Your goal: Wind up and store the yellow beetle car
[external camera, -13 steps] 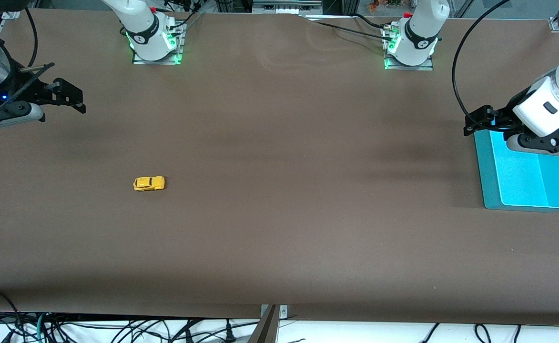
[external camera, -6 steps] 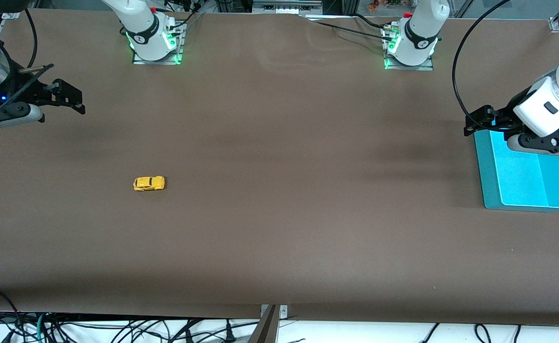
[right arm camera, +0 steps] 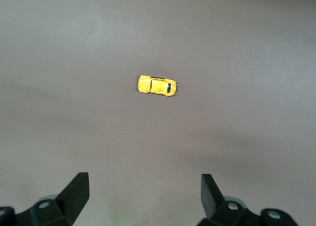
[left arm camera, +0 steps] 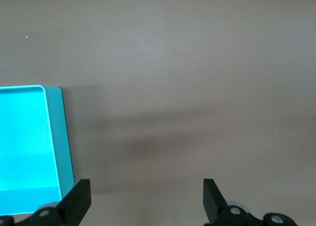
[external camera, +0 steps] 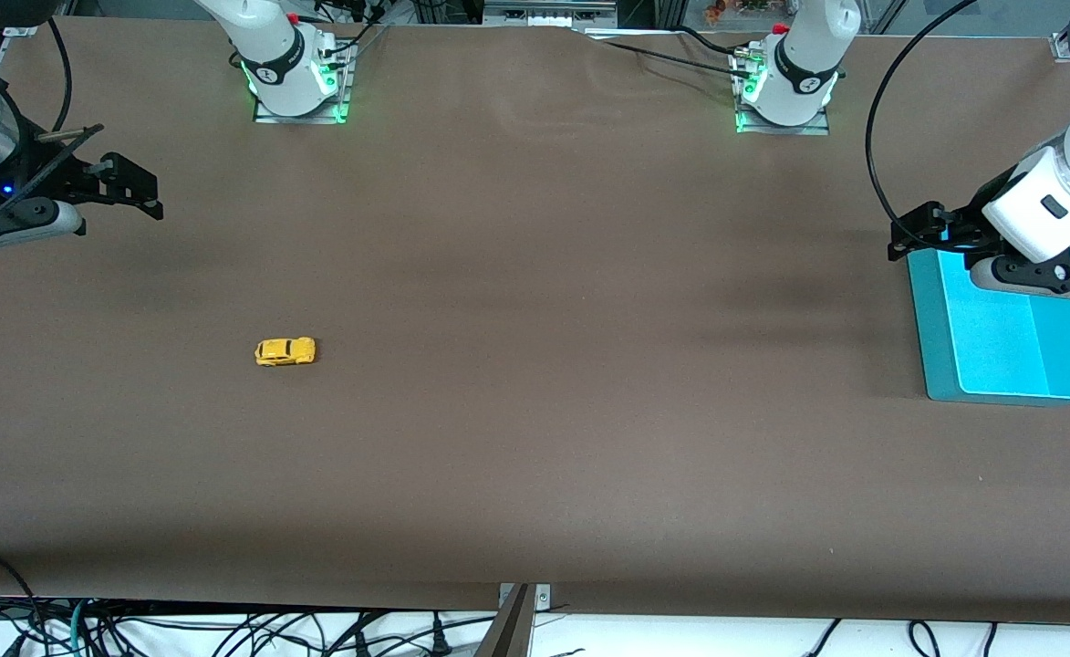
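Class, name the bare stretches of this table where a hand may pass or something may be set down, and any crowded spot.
Bare brown table runs between the yellow beetle car and the turquoise tray. Crowded only where the left gripper hangs at the tray's corner.

A: From where does the front view look?

B: High, facing both bases across the table (external camera: 535, 456).

A: And the wrists?

B: Each looks down between its own fingers. Right shares the yellow beetle car (right arm camera: 157, 86); left shares the cyan tray (left arm camera: 54, 137).
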`<state>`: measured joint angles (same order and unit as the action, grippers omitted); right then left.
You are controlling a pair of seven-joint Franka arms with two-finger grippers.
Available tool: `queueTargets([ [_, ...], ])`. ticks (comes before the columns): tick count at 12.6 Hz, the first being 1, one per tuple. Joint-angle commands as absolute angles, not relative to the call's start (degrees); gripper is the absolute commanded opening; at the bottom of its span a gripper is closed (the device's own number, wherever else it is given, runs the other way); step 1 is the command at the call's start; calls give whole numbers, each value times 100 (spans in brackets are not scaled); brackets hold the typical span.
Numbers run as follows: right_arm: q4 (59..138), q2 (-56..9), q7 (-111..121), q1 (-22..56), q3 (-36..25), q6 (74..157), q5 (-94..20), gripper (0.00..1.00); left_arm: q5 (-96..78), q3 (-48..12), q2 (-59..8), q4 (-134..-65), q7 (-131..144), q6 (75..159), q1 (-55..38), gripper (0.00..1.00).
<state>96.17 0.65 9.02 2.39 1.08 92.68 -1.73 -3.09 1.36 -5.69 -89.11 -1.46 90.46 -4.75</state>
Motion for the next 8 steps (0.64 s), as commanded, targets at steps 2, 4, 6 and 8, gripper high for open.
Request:
queueTargets([
  [2,10062,70,844,211,123,9851,-149,100,-413,123,-642,-8745,-229,8974,-439,100],
  [4,10369,44,940,211,123,10132,-158,100,-413,123,-642,-8745,-229,8982,-439,100],
  [6,10878,-43,1141,211,123,10667,-158,100,-413,123,-642,-8745,-229,8982,-439,100],
  [8,11431,-132,1318,220,167,11273,-193,100,-413,123,-650,-8754,-229,8974,-439,100],
])
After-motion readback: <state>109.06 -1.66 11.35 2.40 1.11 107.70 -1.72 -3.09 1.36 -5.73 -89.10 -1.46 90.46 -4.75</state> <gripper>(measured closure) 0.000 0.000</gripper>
